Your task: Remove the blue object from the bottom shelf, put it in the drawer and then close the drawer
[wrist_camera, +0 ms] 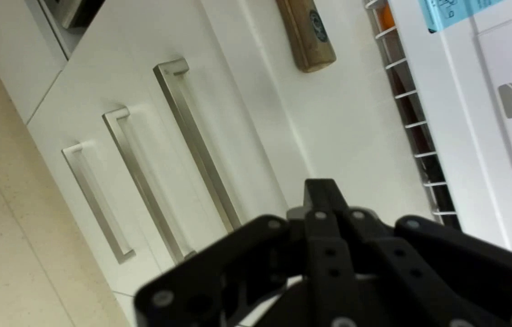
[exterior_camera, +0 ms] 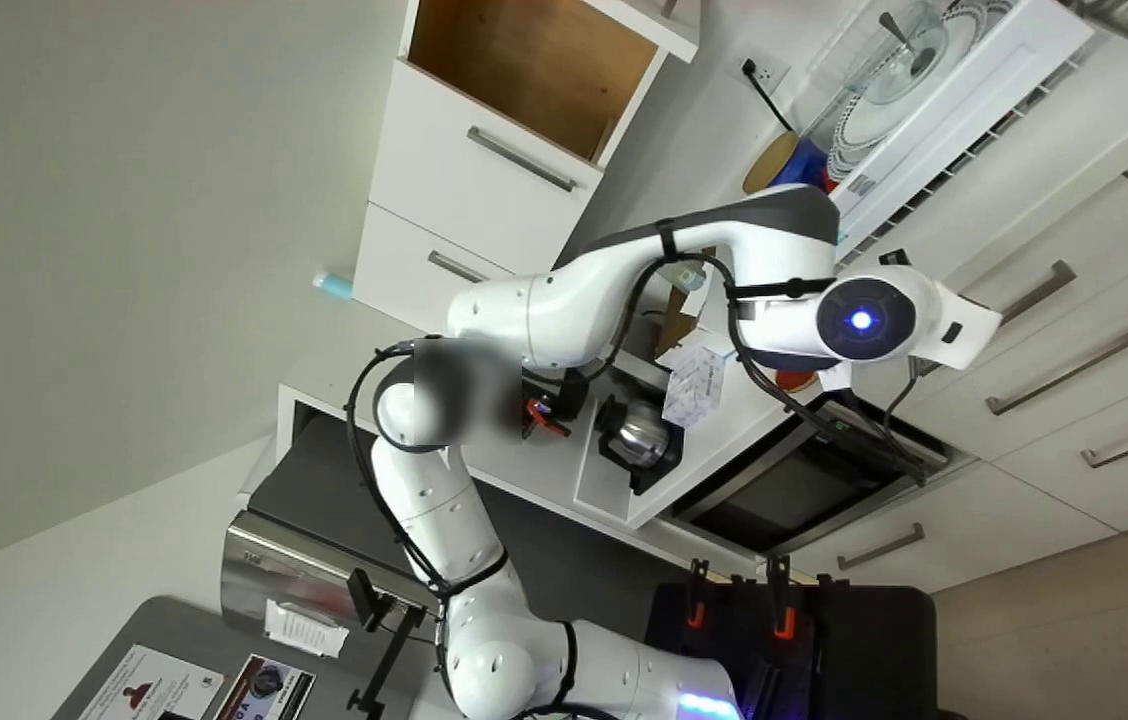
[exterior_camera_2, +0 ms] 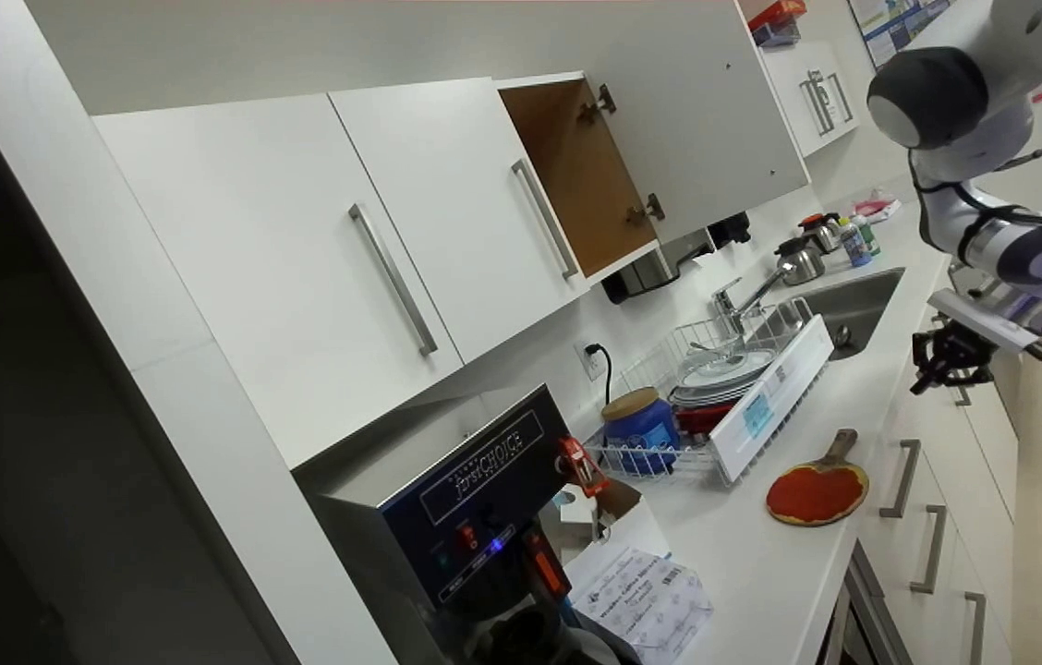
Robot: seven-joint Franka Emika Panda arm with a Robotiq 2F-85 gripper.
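My gripper (wrist_camera: 326, 188) is shut, its black fingertips meeting with nothing between them. In an exterior view the gripper (exterior_camera_2: 944, 362) hangs in the air near the front edge of the counter. Drawer fronts with long metal handles show below the counter, and the drawer handle (wrist_camera: 197, 141) nearest the counter lies left of my fingertips in the wrist view. The drawer front (exterior_camera: 1064, 310) and its neighbours look closed. The blue object is in the dish rack, but the bottom shelf cannot be made out in any view; it is hidden or out of view.
A dish rack (exterior_camera_2: 770, 397) with plates stands on the counter (exterior_camera_2: 715, 536), with a blue tub (exterior_camera_2: 643, 434) at its end. A red-topped wooden paddle (exterior_camera_2: 815, 492) lies near the edge. Above, a cabinet door (exterior_camera_2: 696, 111) hangs open. An oven (exterior_camera: 804, 480) sits beside the drawers.
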